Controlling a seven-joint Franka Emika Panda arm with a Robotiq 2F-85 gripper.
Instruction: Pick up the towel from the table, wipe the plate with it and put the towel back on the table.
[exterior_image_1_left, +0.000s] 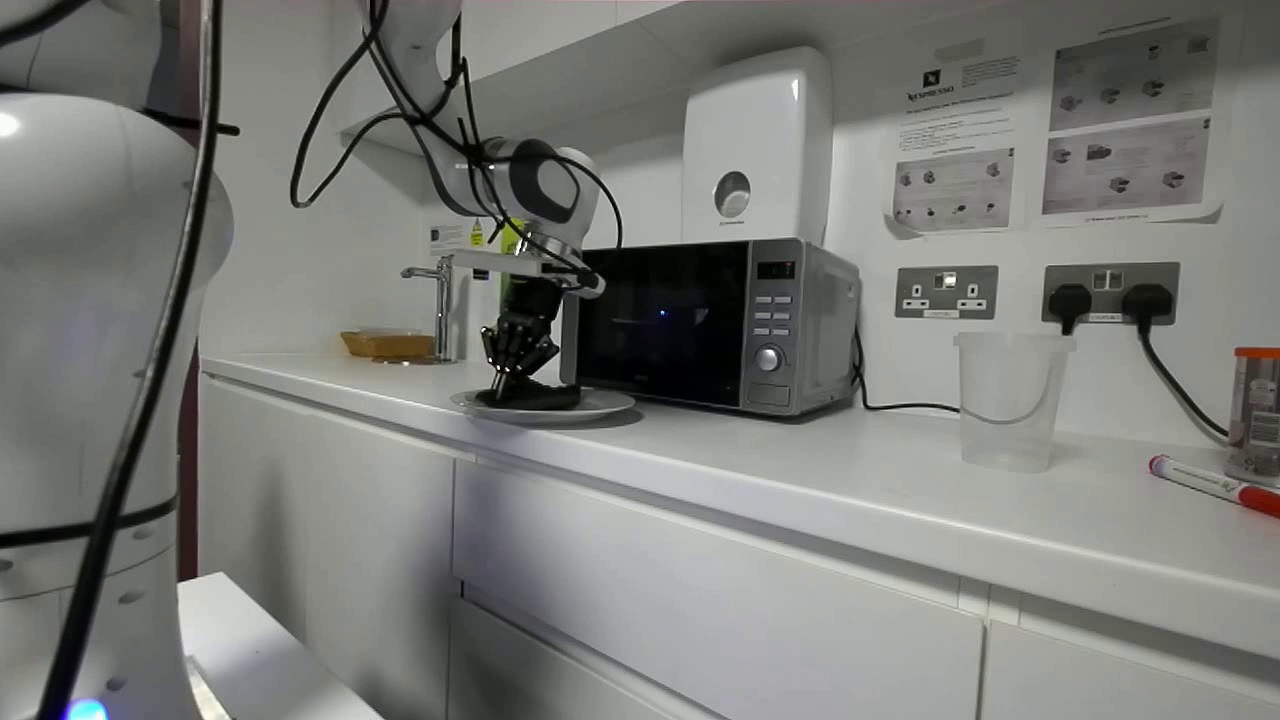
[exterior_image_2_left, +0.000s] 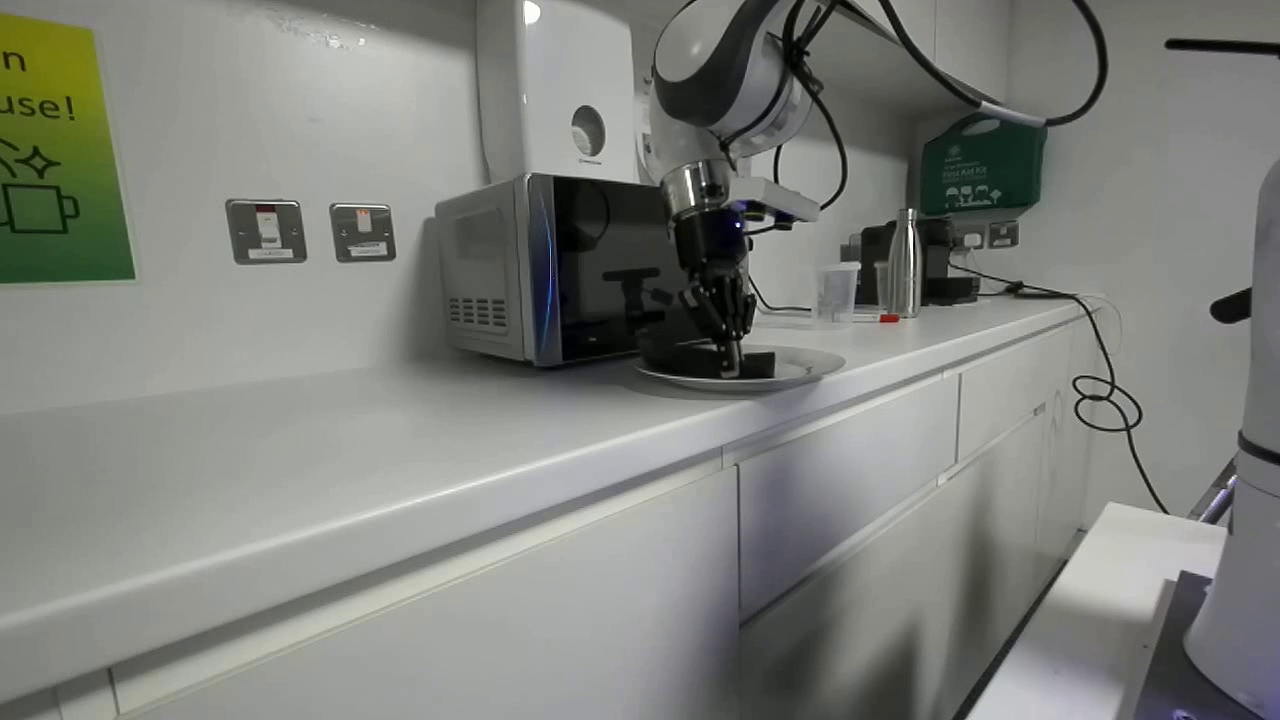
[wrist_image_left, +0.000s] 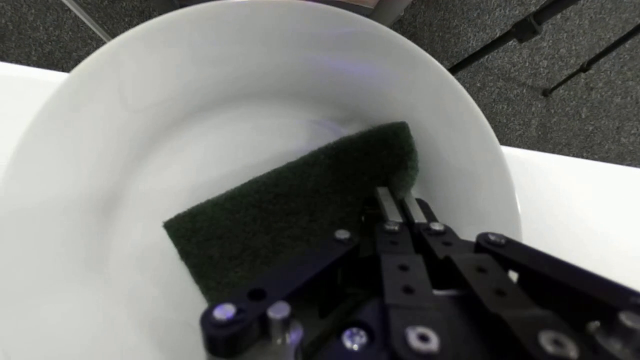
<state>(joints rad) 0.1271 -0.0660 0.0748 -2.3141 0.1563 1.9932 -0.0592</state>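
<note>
Gripper (wrist_image_left: 401, 204) pinches towel (wrist_image_left: 280, 210) by its edge on plate (wrist_image_left: 240, 50); strokes should be light, level, fingertips (wrist_image_left: 389, 205) not scraping.

In an exterior view I log: silver microwave (exterior_image_1_left: 700, 328) near frame centre, white dispenser (exterior_image_1_left: 757, 150) upper centre, clear bucket (exterior_image_1_left: 1010, 400) at right, red-and-white marker (exterior_image_1_left: 1205, 481) and orange-lidded jar (exterior_image_1_left: 1255, 415) at right edge.

Wrist view above plate (wrist_image_left: 230, 145), exteriors along countertop (exterior_image_2_left: 300, 470)

White wall (exterior_image_1_left: 858, 170) behind the microwave (exterior_image_1_left: 665, 320), white wall cabinet (exterior_image_1_left: 540, 25) above it, speckled grey carpet (wrist_image_left: 565, 120) below in front.
</note>
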